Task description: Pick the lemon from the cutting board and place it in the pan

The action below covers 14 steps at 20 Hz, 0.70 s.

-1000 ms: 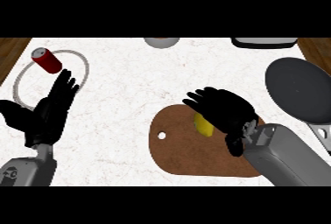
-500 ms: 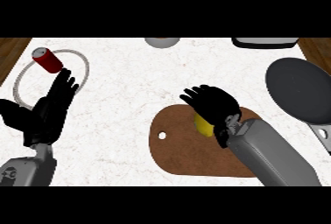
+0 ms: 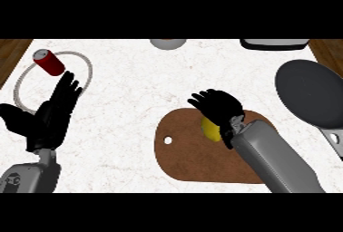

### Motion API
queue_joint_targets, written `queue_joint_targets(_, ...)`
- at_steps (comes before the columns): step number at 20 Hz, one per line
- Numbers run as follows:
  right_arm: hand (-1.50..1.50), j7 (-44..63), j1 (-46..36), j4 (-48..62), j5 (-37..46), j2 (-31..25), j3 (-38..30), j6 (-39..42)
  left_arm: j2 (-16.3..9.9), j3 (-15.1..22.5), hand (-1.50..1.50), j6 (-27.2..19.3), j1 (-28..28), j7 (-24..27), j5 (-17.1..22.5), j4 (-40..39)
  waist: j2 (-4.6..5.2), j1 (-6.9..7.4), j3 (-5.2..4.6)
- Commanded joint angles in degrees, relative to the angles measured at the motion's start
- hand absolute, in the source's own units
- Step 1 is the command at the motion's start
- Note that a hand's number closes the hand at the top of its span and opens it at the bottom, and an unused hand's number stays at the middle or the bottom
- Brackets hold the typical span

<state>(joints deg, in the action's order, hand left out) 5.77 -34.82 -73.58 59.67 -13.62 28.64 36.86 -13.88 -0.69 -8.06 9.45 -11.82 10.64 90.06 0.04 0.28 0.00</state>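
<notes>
The yellow lemon [image 3: 209, 129] lies on the brown cutting board [image 3: 194, 158] at lower centre. My right hand [image 3: 220, 108] sits over the lemon's right side with its fingers spread open, so only the lemon's left part shows. The dark grey pan [image 3: 309, 93] lies to the right of the board, its handle running toward the lower right edge. My left hand [image 3: 48, 120] rests open at the left, fingers up, away from the board.
A red can [image 3: 49, 62] stands at the edge of a thin grey ring at the far left. A grey bowl [image 3: 167, 43] and a dark tray-like object [image 3: 275, 44] sit along the back edge. Wood shows beyond both back corners of the counter.
My right hand has slid left over the lemon and its fingers are still spread open. The lemon has stayed on the board. The left hand has not moved.
</notes>
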Motion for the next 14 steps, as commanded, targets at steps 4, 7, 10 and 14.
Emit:
queue_joint_targets(4, -1.5, -1.94, -0.06, 5.44, 3.36, 4.73, -2.96, -2.11, -1.04, -1.81, 0.0, 1.46, -0.96, -4.81, -0.03, 5.51, -0.05, 0.11, 0.01)
queue_joint_targets(7, -1.5, -6.6, 0.3, 9.77, 5.18, 3.79, -3.86, -6.62, 2.36, -0.13, 0.0, -0.47, 0.63, -1.37, -3.2, 1.14, 0.02, 0.0, 0.01)
queue_joint_targets(10, -1.5, -7.04, -3.46, 16.46, 6.01, 6.54, -5.91, -6.94, 1.3, -1.22, 0.0, 1.18, -0.25, -2.39, -2.37, 2.37, 0.05, 0.31, 0.01)
queue_joint_targets(14, 1.5, -8.77, -2.94, 13.67, 7.73, 8.34, -3.72, -6.18, 1.39, -2.54, 0.0, 3.35, -1.79, -1.25, -0.89, 2.13, 0.0, 0.11, 0.0)
